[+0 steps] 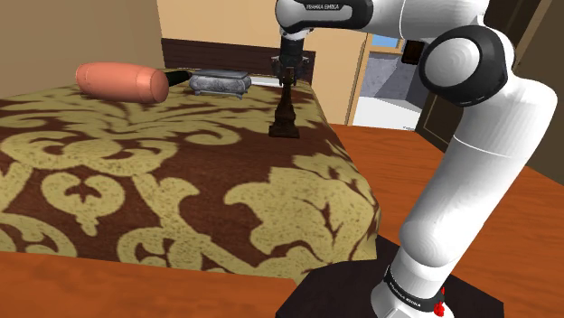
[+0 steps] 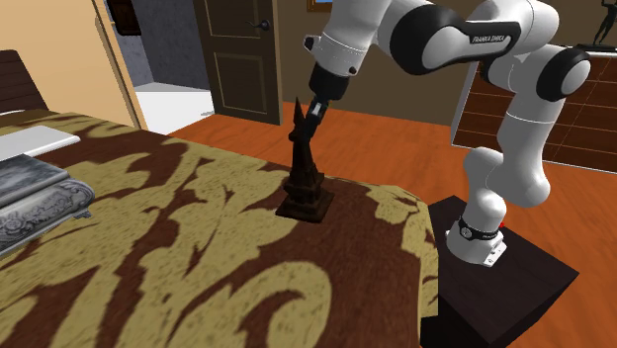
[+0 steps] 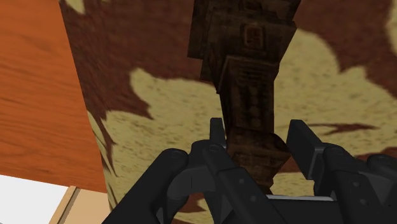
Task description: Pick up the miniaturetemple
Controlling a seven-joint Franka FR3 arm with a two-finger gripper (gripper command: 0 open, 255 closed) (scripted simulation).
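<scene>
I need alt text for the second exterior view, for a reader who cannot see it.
A black gripper is at the spire of a dark miniature temple, which stands upright on a brown-and-gold patterned bed. The robot's dark stand is at right.

Arm stretched forward, gripper (image 2: 308, 117) pointing downward.

Dark brown miniature temple (image 1: 286, 117), tiered tapering spire, upright on square base, near patterned bedspread (image 1: 181, 163) edge
</scene>
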